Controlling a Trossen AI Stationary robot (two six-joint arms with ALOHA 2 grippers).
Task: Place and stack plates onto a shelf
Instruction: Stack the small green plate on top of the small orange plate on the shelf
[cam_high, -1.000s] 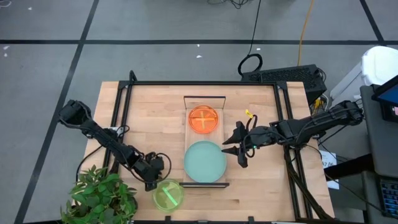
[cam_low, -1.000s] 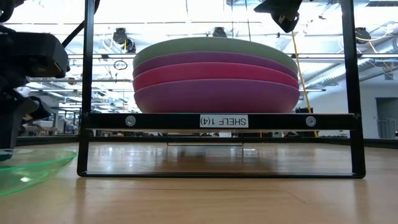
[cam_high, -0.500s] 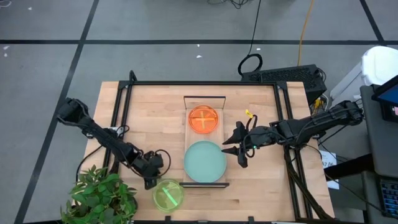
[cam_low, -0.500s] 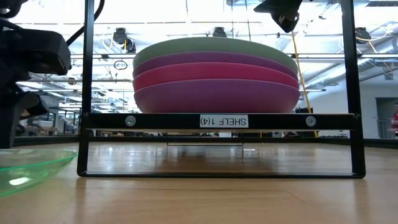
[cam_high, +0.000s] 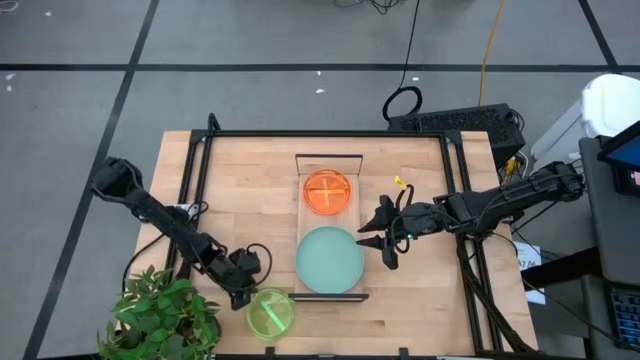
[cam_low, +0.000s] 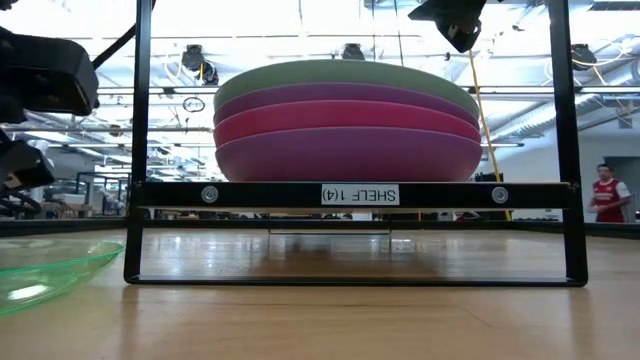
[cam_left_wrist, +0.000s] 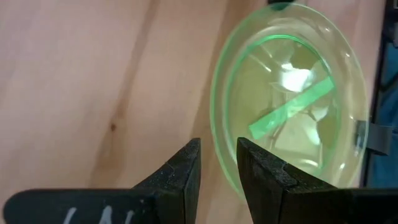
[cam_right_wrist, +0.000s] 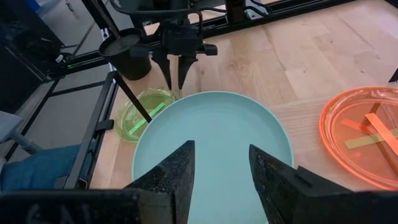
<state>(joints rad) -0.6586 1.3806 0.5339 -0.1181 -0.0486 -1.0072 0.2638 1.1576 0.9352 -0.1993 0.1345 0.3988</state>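
The neon green plate (cam_high: 270, 313) lies loose on the table just ahead of and below the left gripper (cam_high: 240, 291), whose narrowly parted fingers (cam_left_wrist: 180, 176) hold nothing, far nearer than the empty, parted right gripper (cam_high: 378, 243) beside the shelf (cam_high: 330, 160).

Count on the worktop (cam_high: 250, 170): six plates, one shelf (cam_high: 330, 158), two tools.

Four large plates sit in one stack: a pale teal plate (cam_low: 345, 74), a purple plate (cam_low: 345, 94), a magenta plate (cam_low: 345, 117), another purple plate (cam_low: 345, 153). Two small ones: one orange plate (cam_high: 328, 190), one neon green plate (cam_high: 270, 312). One left tool (cam_high: 240, 298), one right tool (cam_high: 378, 243). One potted plant (cam_high: 160, 315).
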